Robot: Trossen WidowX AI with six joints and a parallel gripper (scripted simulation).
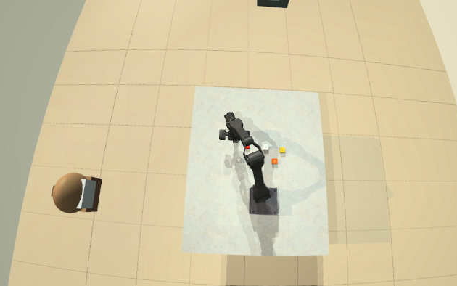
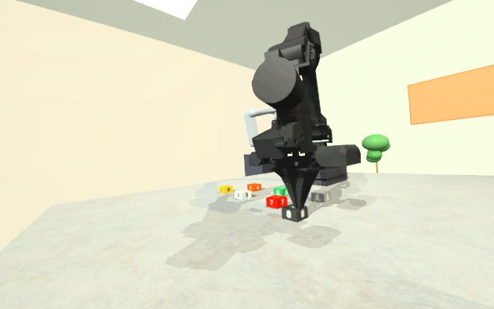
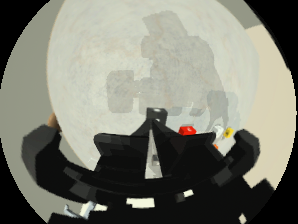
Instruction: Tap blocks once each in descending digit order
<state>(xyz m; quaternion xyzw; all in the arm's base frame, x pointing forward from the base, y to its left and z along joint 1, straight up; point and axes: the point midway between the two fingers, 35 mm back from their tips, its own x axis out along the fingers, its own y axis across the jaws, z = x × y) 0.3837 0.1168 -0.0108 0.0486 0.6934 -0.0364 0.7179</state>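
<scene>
My gripper [image 2: 297, 206] [image 3: 150, 121] is shut, with nothing seen between its tips, which are at the top of the black block [image 2: 295, 215] [image 3: 157, 113]. Contact is hard to confirm; the block's digit is unclear. The red block [image 1: 247, 147] [image 2: 277, 201] [image 3: 187, 130] shows a 7 and sits close beside it. The grey block [image 1: 239, 160] [image 2: 321, 196] is in shadow. The green block [image 2: 279, 191] is behind the red one. The white block [image 1: 265, 146] [image 2: 243, 194], yellow block [image 1: 282, 149] [image 2: 226, 189] and orange block [image 1: 274, 161] [image 2: 254, 187] stand further off; their digits are too small to read surely.
The arm's base [image 1: 263, 208] stands on the pale table [image 1: 210, 225]. The upper arm hides the green block in the top view. The blocks stand close together between the base and the gripper. A round brown object [image 1: 70, 192] is off the table.
</scene>
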